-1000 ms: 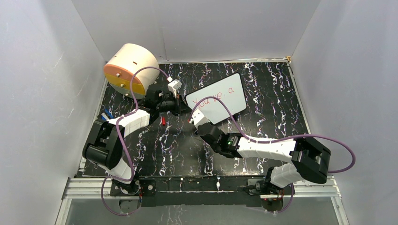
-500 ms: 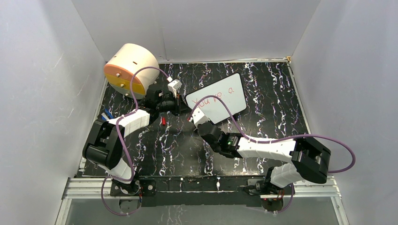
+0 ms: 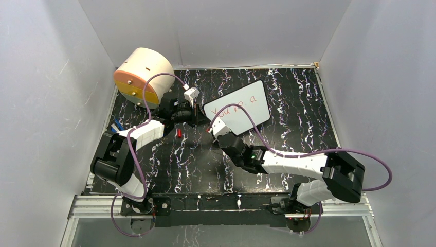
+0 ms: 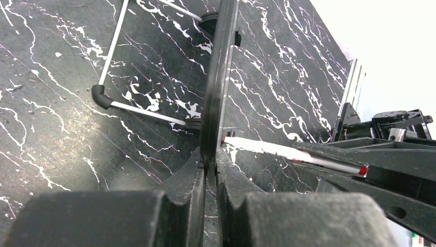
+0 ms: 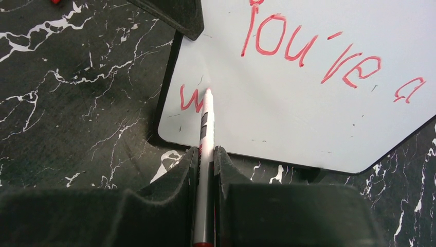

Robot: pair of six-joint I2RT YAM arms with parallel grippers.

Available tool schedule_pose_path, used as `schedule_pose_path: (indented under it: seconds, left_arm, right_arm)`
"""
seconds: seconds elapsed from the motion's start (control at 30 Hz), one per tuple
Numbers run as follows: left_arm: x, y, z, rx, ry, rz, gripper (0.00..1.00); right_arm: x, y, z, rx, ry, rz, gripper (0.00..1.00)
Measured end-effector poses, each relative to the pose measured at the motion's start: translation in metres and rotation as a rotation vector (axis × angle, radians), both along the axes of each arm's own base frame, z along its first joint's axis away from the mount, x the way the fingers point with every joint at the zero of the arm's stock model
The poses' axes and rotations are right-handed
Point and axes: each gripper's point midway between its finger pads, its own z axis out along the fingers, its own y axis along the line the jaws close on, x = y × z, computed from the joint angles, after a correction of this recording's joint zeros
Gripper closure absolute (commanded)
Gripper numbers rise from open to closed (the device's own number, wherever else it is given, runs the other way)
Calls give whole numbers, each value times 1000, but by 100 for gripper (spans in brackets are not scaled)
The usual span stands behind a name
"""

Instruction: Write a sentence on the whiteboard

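The whiteboard [image 3: 237, 108] stands tilted at the middle of the marbled table [image 3: 288, 139], its left edge pinched by the left gripper [image 4: 211, 170]. The right gripper [image 5: 205, 159] clamps a marker [image 5: 205, 154], tip touching the board's lower left (beside a fresh red "w"). The sentence [image 5: 329, 59] reads "You're a" so far.

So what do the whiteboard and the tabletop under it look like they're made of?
The whiteboard looks like smooth, glossy coated sheet with a thin dark rim: the red ink sits crisp on it. The tabletop looks like black marble-patterned laminate or printed film, given its faint sheen; real stone can't be ruled out.

drum [image 3: 142, 75] left of whiteboard [image 3: 239, 107], behind arms.
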Motion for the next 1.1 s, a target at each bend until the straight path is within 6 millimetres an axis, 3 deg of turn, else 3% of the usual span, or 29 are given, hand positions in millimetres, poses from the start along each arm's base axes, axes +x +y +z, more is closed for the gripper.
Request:
schedule_pose_path:
  seconds: [0.37, 1.1]
  left_arm:
    - [0, 0, 0, 0, 0, 0, 100]
    - [0, 0, 0, 2, 1, 2, 100]
  right_arm:
    - [-1, -4, 13, 52, -14, -5, 100]
    - [7, -4, 1, 49, 12, -26, 100]
